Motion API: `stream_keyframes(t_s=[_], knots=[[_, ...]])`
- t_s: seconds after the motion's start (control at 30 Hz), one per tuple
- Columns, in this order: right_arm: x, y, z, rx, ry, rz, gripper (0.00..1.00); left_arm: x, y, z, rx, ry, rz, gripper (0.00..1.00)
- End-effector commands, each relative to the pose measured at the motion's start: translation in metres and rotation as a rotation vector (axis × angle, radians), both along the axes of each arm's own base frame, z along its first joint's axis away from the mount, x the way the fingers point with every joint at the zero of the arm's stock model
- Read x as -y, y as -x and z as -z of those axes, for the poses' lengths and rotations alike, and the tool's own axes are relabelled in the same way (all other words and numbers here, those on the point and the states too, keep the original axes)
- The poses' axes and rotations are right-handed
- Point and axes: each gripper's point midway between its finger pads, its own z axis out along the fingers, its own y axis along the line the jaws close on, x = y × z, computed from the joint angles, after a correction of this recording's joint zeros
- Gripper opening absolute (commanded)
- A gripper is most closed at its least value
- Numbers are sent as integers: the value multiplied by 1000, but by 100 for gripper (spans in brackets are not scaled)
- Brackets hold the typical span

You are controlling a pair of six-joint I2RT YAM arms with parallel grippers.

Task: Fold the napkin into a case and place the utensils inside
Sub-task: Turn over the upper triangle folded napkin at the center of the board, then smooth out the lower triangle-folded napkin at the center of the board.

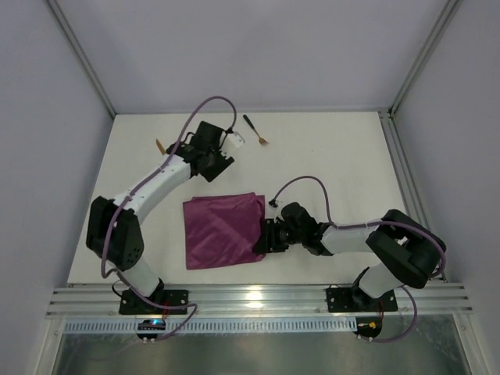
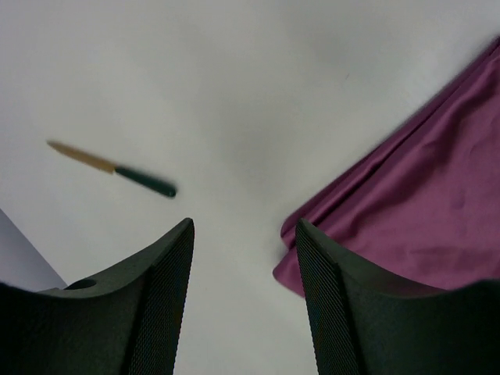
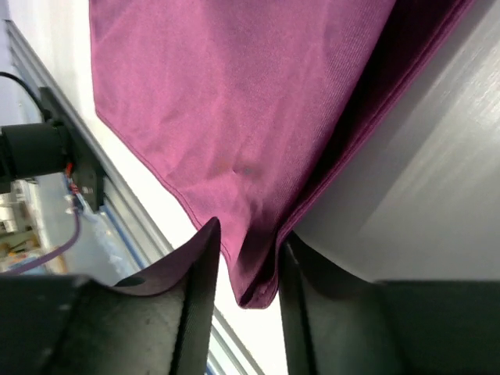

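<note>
The magenta-purple napkin (image 1: pixel 221 229) lies folded into a rough square in the middle of the table. My right gripper (image 1: pixel 264 241) is at its near right corner. In the right wrist view the fingers (image 3: pixel 199 266) are opening round the bunched corner of the napkin (image 3: pixel 234 94). My left gripper (image 1: pixel 216 166) hovers open and empty just beyond the napkin's far edge. The left wrist view shows that gripper (image 2: pixel 244 226), the napkin's corner (image 2: pixel 422 211) and the knife (image 2: pixel 117 168). The knife (image 1: pixel 159 145) is partly hidden by the left arm. The fork (image 1: pixel 255 130) lies at the back centre.
A metal rail (image 1: pixel 258 301) runs along the table's near edge, close to the right gripper. White walls and frame posts (image 1: pixel 414 62) bound the table at the back and sides.
</note>
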Motion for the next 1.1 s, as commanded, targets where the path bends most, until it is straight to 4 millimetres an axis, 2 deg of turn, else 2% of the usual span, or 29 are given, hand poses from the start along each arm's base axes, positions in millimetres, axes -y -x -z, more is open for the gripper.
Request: stream_keyframes(t_s=[0.0, 0.03, 0.07, 0.1, 0.13, 0.23, 0.27, 0.33, 0.37, 0.43, 0.47, 0.57, 0.63, 0.67, 0.77, 0.97, 1.07], knots=[[33, 19, 21, -56, 190, -37, 43, -52, 42, 18, -163, 64, -115, 57], [36, 11, 13, -15, 212, -17, 45, -67, 43, 23, -179, 79, -149, 57], [39, 6, 8, 25, 237, -21, 46, -74, 47, 28, -196, 88, -159, 57], [47, 4, 2, 27, 298, -18, 49, -79, 50, 32, -207, 99, -171, 57], [54, -10, -9, 93, 340, 25, 49, -78, 59, 41, -248, 135, -161, 56], [62, -38, -40, 221, 424, 55, 55, -93, 64, 55, -293, 172, -199, 56], [59, -60, -58, 294, 431, 101, 56, -97, 63, 58, -305, 198, -216, 56], [53, -82, -71, 362, 429, 84, 56, -102, 63, 67, -325, 230, -239, 56], [38, -97, -77, 376, 406, 64, 54, -107, 61, 69, -331, 252, -261, 56], [32, -119, -76, 391, 405, 40, 40, -111, 60, 79, -344, 250, -283, 55], [21, -133, -74, 385, 391, 27, 37, -112, 60, 83, -353, 248, -286, 54], [17, -170, -63, 387, 409, 40, 35, -113, 59, 94, -375, 233, -293, 53], [17, -186, -57, 382, 414, 43, 38, -115, 54, 98, -364, 227, -299, 53], [9, -192, -52, 365, 397, 22, 39, -115, 54, 103, -374, 220, -301, 53], [3, -196, -47, 351, 391, 0, 40, -120, 52, 115, -389, 198, -319, 52], [31, -196, -30, 307, 419, 92, 34, -123, 52, 124, -401, 181, -314, 48], [29, -194, -22, 280, 412, 79, 32, -117, 54, 129, -429, 200, -295, 45]])
